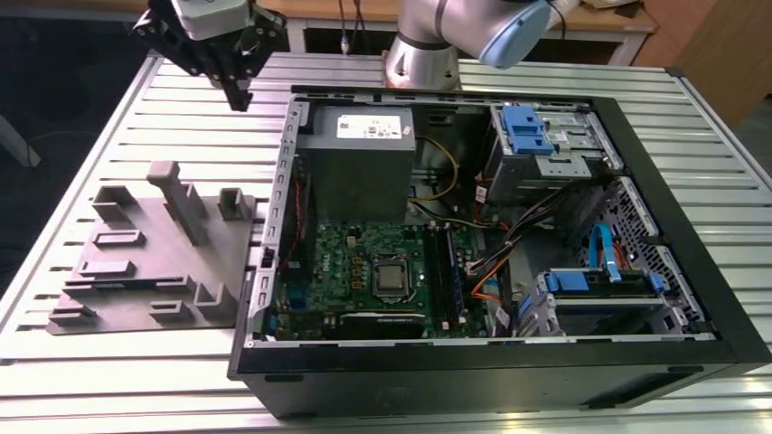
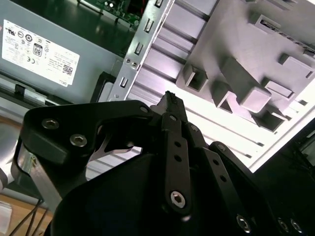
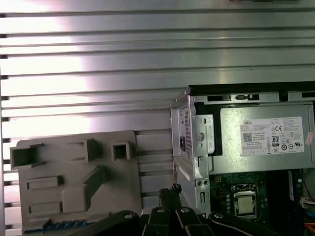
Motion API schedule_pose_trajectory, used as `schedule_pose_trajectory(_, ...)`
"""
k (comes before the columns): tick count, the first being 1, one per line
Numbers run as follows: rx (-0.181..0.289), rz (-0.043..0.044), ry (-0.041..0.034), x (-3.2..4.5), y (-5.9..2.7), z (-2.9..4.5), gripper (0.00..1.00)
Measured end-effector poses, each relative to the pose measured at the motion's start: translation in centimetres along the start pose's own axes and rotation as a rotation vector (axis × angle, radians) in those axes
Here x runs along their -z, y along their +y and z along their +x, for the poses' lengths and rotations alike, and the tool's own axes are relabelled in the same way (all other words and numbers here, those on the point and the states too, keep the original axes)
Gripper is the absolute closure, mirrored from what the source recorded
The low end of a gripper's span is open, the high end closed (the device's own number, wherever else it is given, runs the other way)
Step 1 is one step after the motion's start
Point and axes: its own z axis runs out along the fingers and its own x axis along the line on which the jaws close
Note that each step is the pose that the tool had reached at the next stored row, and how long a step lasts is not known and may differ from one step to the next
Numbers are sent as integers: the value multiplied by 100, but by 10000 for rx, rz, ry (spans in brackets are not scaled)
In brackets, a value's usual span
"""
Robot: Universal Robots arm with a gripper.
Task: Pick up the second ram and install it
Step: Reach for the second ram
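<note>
Hovering above the table (image 1: 181, 136) near the grey tray (image 1: 145, 271), pincer (image 1: 238, 101) clenched empty, fingertips (image 2: 171, 101) together in the second wrist view.

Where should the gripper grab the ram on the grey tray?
Probably at mid-length, across the short dimension, coming from above: the second ram shows as a long, narrow bluish strip on the grey tray, so a centred pinch keeps it balanced. Whether it lies flat or on edge cannot be told.

We see a robotics lab or workshop. A slotted aluminium bench (image 1: 181, 136) carries an opened computer case (image 1: 483, 380) and a grey fixture tray (image 1: 133, 298), a robot arm (image 1: 422, 54) behind them.
</note>
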Motion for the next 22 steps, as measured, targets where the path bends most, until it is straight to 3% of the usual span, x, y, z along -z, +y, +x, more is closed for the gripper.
schedule_pose_trajectory(7,6,-7,-96,2,-14,177,93)
schedule_pose_trajectory(14,10,-15,-199,-3,-33,427,93)
schedule_pose_trajectory(22,11,-16,-222,-35,-55,681,93)
